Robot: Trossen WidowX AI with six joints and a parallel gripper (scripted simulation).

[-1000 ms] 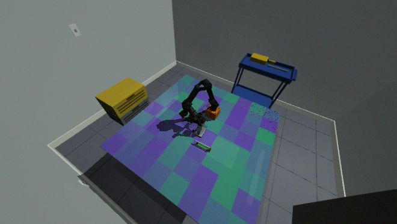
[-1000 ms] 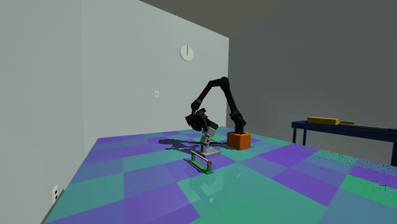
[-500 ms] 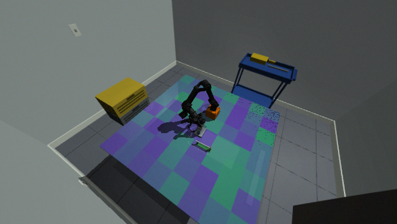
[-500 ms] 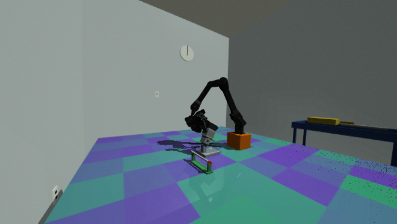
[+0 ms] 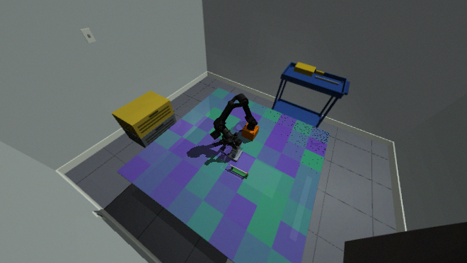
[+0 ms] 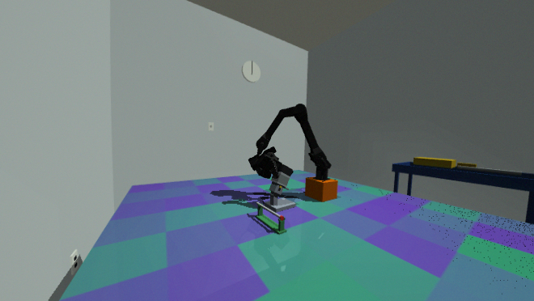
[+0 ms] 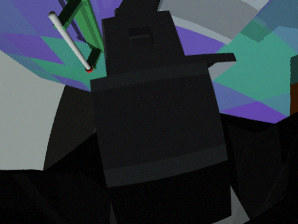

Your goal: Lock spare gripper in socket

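White cylindrical lock pin with a red end (image 5: 238, 170) (image 6: 270, 211) (image 7: 70, 41) spans a green rack (image 5: 239, 172) (image 6: 269, 222) (image 7: 89, 27) near the grey mount (image 5: 235, 155) (image 6: 286, 205), above which the black robot gripper (image 5: 233, 141) (image 6: 277, 165) (image 7: 153, 123) stands with jaws partly apart, its grip impossible to tell.

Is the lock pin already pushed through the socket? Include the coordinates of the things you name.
No, the pin (image 6: 270, 211) (image 7: 71, 42) with the red tip lies across the green holder (image 6: 269, 225) (image 7: 90, 27), away from the grey mount (image 6: 286, 205).
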